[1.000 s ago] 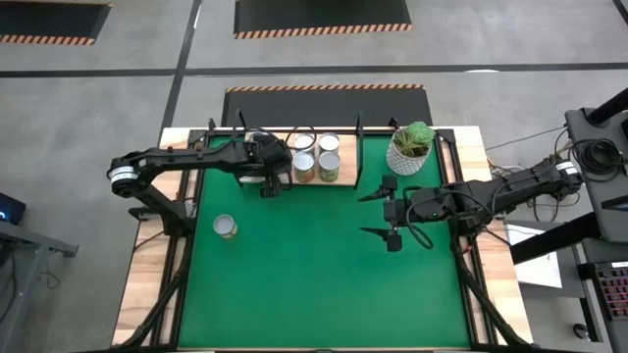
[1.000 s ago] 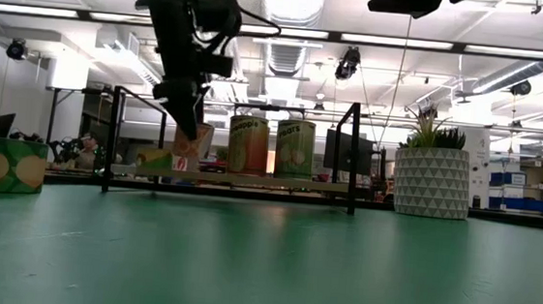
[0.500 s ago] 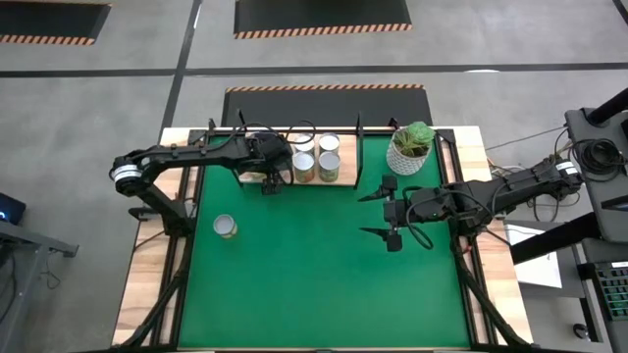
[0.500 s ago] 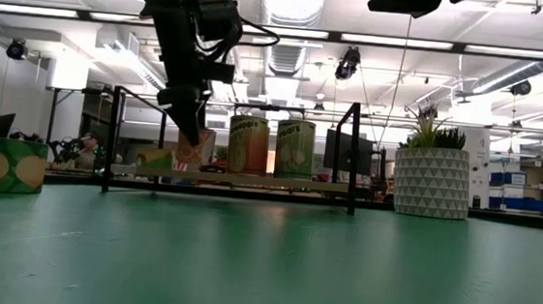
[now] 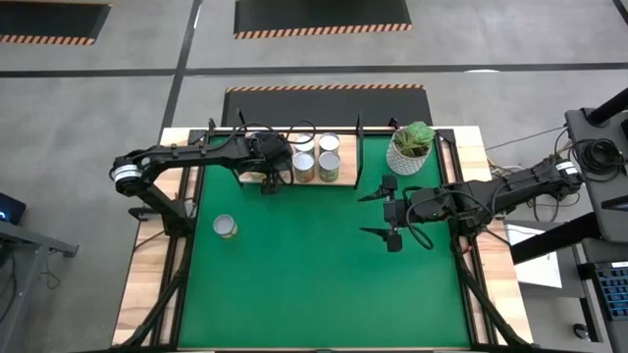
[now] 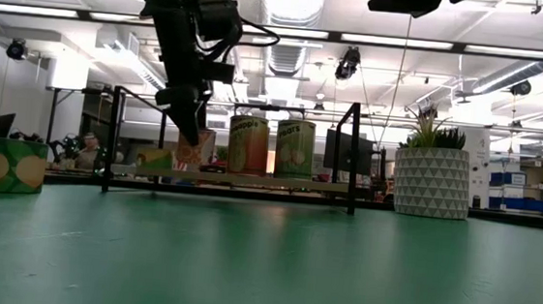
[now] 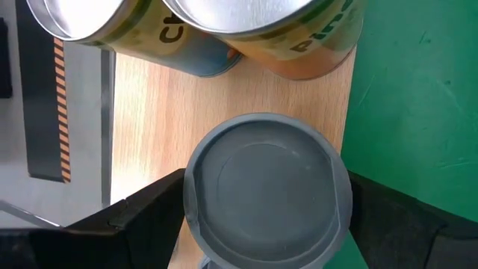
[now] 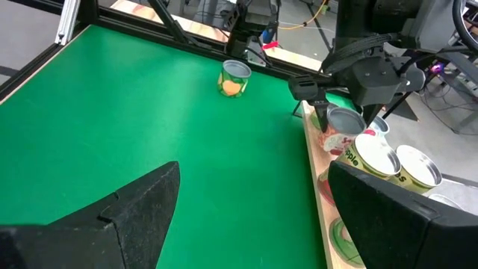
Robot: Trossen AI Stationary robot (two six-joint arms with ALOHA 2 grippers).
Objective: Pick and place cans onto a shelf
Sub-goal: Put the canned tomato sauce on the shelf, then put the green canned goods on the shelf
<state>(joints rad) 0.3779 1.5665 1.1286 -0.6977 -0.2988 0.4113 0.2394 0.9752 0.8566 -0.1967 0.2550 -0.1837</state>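
Bench (image 5: 147, 284) and green mat (image 5: 314, 265) are seen beneath the shelf (image 5: 257, 178), where cans (image 5: 316, 157) are grouped. One can (image 5: 225, 226) is left apart on the mat. A grey-topped can (image 7: 267, 190) sits on the shelf between the left gripper (image 5: 269, 179) fingers. The right gripper (image 5: 389, 216) is spread wide, idle. Neighbouring cans could be knocked if withdrawal is crooked.

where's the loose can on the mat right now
In the high view the can stands alone on the green mat's left side, in front of the shelf, below the left arm.
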